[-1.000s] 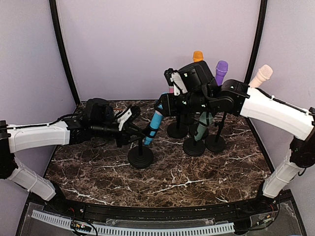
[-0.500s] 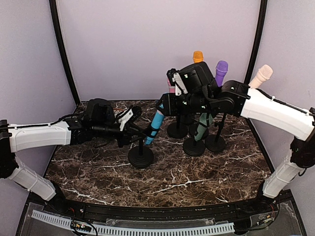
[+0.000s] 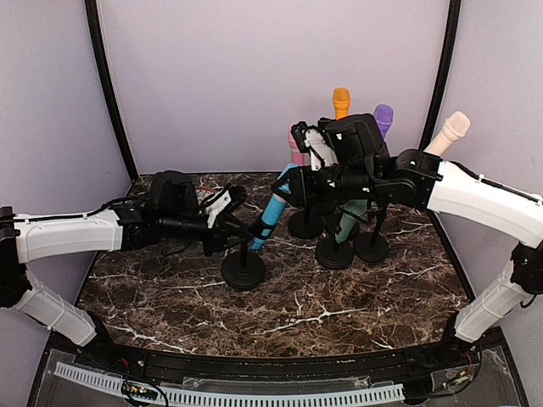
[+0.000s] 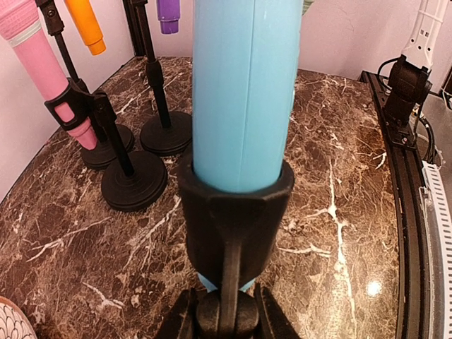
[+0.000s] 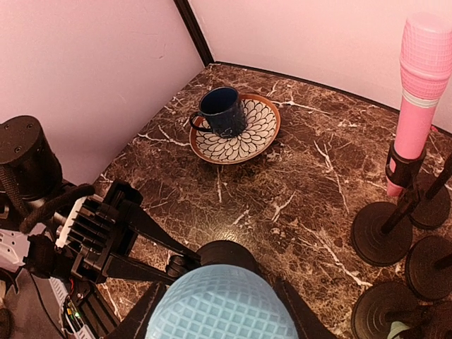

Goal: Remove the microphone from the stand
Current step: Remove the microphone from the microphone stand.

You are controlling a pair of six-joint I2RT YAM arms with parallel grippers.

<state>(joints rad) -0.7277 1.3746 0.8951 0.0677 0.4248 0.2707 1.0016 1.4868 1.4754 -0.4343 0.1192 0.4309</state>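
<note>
Bright microphones over dark marble

The blue microphone (image 3: 270, 216) has a sky-blue body and a paler blue head with a square grid pattern. Its stand (image 3: 243, 271) is black, as are the other stands (image 3: 335, 253). Behind it are a pink microphone (image 5: 417, 78), an orange microphone (image 3: 341, 97), a purple microphone (image 3: 383, 114), a cream microphone (image 3: 454, 127) and a teal microphone (image 3: 348, 219). The table (image 3: 339, 297) is dark brown marble with white veins. The plate (image 5: 258, 134) has a brown rim and a white petal pattern, and holds a dark blue cup (image 5: 220, 111). The walls (image 3: 254, 76) are pale lilac.

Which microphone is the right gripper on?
The light blue microphone, tilted in the front stand that the left gripper clamps; the other microphones stand free behind.
</note>
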